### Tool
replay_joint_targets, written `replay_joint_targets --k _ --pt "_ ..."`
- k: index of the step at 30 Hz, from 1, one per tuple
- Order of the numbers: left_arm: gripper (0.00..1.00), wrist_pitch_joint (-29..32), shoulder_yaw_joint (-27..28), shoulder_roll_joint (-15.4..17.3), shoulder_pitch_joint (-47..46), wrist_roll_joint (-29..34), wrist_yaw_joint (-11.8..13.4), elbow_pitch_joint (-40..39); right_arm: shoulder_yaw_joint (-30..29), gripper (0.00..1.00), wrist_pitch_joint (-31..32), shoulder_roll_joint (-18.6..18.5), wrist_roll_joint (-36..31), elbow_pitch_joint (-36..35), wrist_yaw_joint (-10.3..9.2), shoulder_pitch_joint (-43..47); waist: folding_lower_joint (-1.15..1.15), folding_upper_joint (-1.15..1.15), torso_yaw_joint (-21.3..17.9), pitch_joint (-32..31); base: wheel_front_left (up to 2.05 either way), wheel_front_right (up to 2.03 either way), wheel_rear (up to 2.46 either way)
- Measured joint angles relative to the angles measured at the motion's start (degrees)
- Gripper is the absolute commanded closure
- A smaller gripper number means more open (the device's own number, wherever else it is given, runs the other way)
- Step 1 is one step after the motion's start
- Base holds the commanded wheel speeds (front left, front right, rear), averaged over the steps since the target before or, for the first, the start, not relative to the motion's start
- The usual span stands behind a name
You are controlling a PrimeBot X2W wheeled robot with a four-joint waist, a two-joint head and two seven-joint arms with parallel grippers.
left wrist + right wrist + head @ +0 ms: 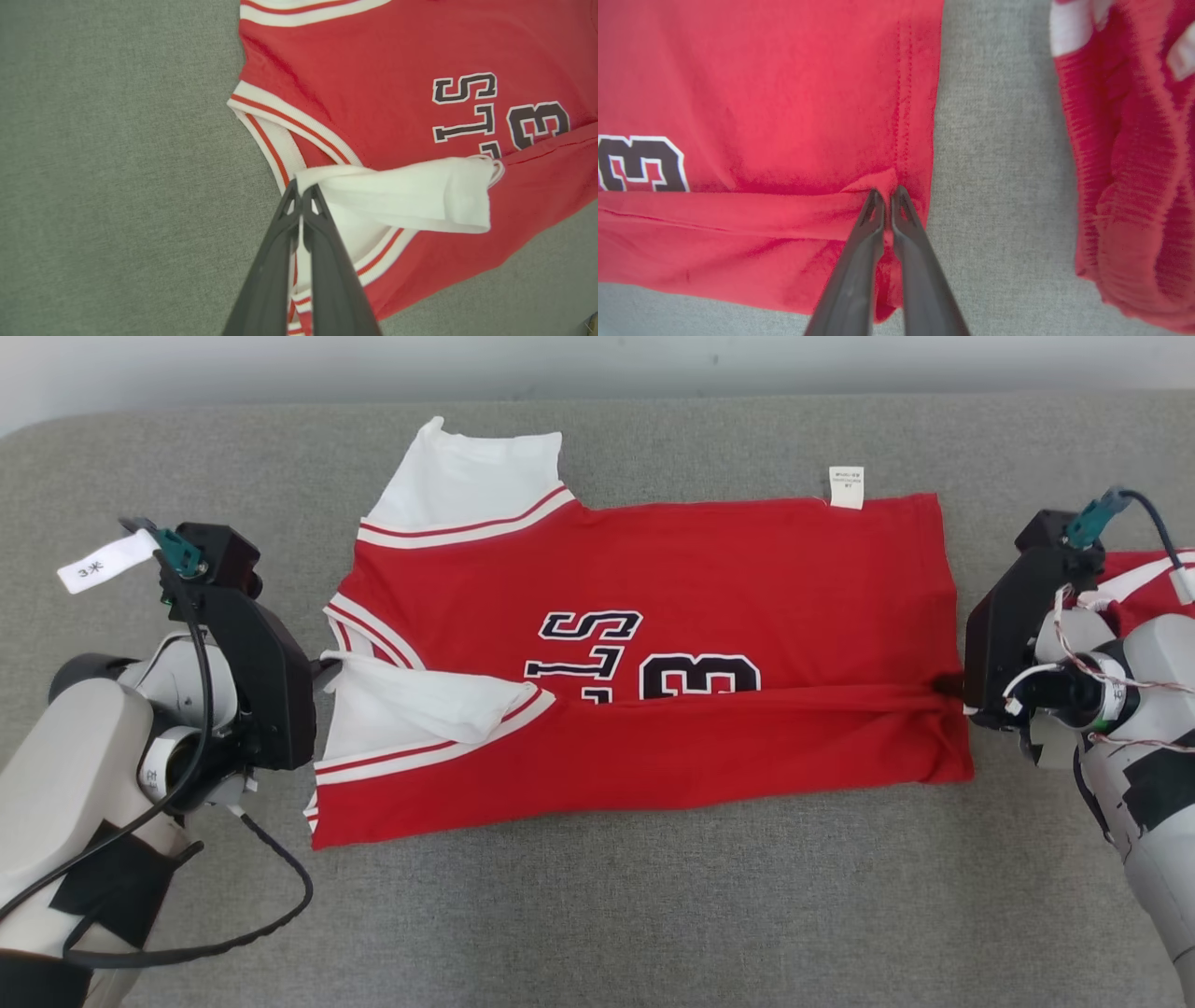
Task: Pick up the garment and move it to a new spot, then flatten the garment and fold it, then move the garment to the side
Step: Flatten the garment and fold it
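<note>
The garment (672, 579) is a red jersey with white sleeves and dark lettering, lying across the grey surface with its near long edge folded over toward the middle. My left gripper (301, 192) is shut on the white sleeve fabric (420, 196) at the jersey's left end, where the folded edge starts. My right gripper (887, 196) is shut on a pinch of the red hem (906, 116) at the jersey's right end. In the head view the left gripper (322, 667) and the right gripper (948, 686) hold the fold line taut between them.
A second red-and-white cloth (1144, 588) lies bunched at the right, behind my right wrist, and shows as a red heap (1125, 163) in the right wrist view. Grey fabric surface (653, 915) spreads in front of the jersey. A white care label (846, 487) sticks out at the far edge.
</note>
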Motion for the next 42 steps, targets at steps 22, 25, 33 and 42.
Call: replay_joint_targets --k 22,25,33,42 --pt "0.0 -22.94 -2.93 1.89 12.87 3.97 2.59 -5.49 -0.57 0.0 -27.65 -2.37 -3.68 -6.36 7.32 13.44 -0.01 0.0 1.21 -10.13 0.0 0.0 0.0" --pt "0.0 -26.54 -2.47 3.63 17.4 5.06 5.21 -8.01 0.6 0.0 -31.56 -2.32 -5.47 -9.32 7.46 16.55 -0.02 -0.01 1.22 -11.43 0.0 0.0 0.0" --pt "0.0 -34.39 -1.76 2.22 27.2 6.75 11.49 -14.72 1.44 0.0 -39.38 -2.66 -8.5 -14.54 7.13 26.0 -0.02 0.0 0.91 -12.72 0.0 0.0 0.0" --pt "0.0 -39.78 -1.02 1.63 32.26 9.46 13.27 -16.59 0.92 0.0 -44.44 -3.57 -10.93 -15.39 4.12 29.76 -0.01 0.0 1.18 -12.78 0.0 0.0 0.0"
